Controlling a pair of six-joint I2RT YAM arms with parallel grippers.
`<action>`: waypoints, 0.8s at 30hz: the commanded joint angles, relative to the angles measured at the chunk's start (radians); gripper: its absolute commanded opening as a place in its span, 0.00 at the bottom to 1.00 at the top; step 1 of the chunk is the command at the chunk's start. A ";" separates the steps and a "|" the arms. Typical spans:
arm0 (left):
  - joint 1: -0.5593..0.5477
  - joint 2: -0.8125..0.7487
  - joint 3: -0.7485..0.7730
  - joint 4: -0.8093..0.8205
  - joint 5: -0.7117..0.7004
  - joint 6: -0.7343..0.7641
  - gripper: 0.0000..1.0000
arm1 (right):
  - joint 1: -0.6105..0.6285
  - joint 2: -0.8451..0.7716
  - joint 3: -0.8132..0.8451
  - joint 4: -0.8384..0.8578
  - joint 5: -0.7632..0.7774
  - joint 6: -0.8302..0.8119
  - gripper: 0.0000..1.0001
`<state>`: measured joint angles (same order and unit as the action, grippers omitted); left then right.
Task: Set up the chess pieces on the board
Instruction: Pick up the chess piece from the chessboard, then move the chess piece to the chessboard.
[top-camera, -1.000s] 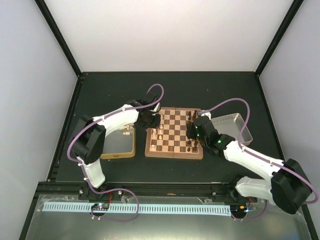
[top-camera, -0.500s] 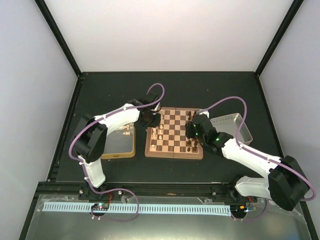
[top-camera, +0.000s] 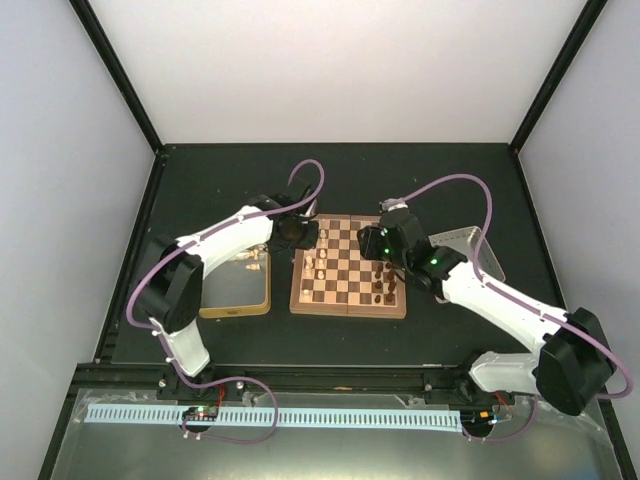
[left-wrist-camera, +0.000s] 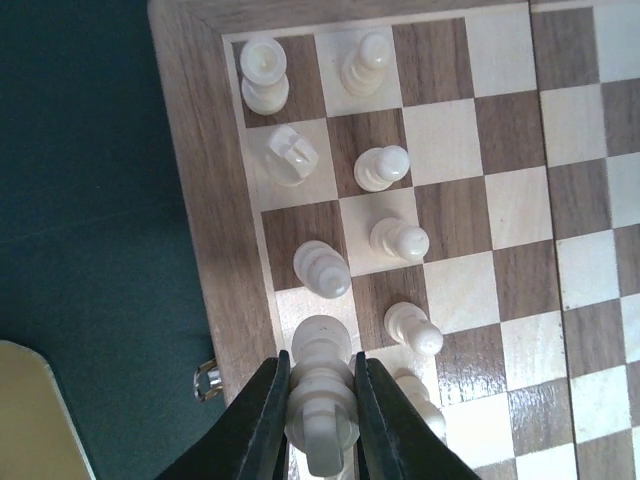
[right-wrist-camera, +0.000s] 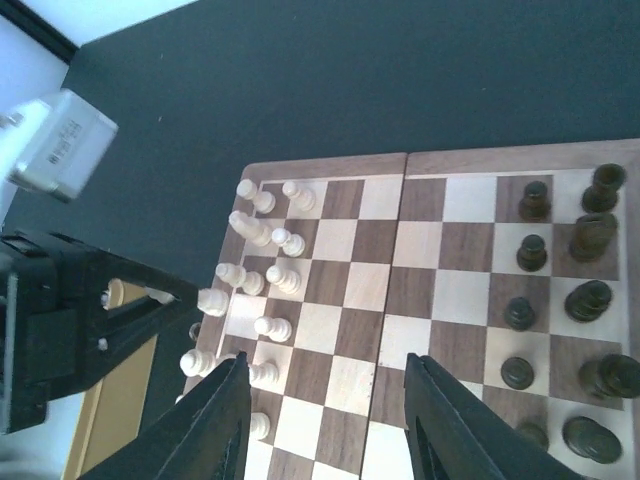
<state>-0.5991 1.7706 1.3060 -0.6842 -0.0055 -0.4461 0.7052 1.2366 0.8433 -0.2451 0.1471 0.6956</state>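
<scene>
The board (top-camera: 348, 311) lies at the table's middle. Cream chess pieces (top-camera: 312, 262) stand in its two left columns and dark pieces (top-camera: 385, 285) along its right side. My left gripper (top-camera: 298, 233) hangs over the board's far left edge, shut on a cream piece (left-wrist-camera: 322, 400), held above a square next to other cream pieces (left-wrist-camera: 384, 167). My right gripper (top-camera: 377, 242) is open and empty above the board's far right part. In its wrist view the fingers (right-wrist-camera: 228, 420) straddle bare middle squares (right-wrist-camera: 430, 300), with cream pieces (right-wrist-camera: 270, 270) left and dark pieces (right-wrist-camera: 585, 300) right.
A gold-tan tin (top-camera: 235, 295) lies left of the board with a few pieces (top-camera: 255, 262) in it. A silver-grey tray (top-camera: 470, 248) sits right of the board, partly under the right arm. A small metal clasp (left-wrist-camera: 207, 378) sticks out of the board's left edge.
My right gripper has moved away from the dark pieces toward the board's far side. My left gripper has shifted slightly farther along the left edge, and has closed on the cream piece.
</scene>
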 joint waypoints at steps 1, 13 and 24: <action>0.018 -0.078 -0.017 -0.004 -0.028 -0.006 0.02 | -0.003 0.061 0.047 -0.054 -0.069 -0.040 0.43; 0.068 -0.164 -0.104 0.004 -0.023 -0.001 0.02 | 0.046 0.241 0.168 -0.093 -0.143 -0.106 0.43; 0.105 -0.184 -0.136 0.020 0.008 -0.003 0.02 | 0.131 0.403 0.302 -0.117 -0.212 -0.199 0.40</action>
<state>-0.5091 1.6203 1.1839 -0.6804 -0.0181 -0.4465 0.8066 1.5963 1.0805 -0.3458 -0.0216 0.5533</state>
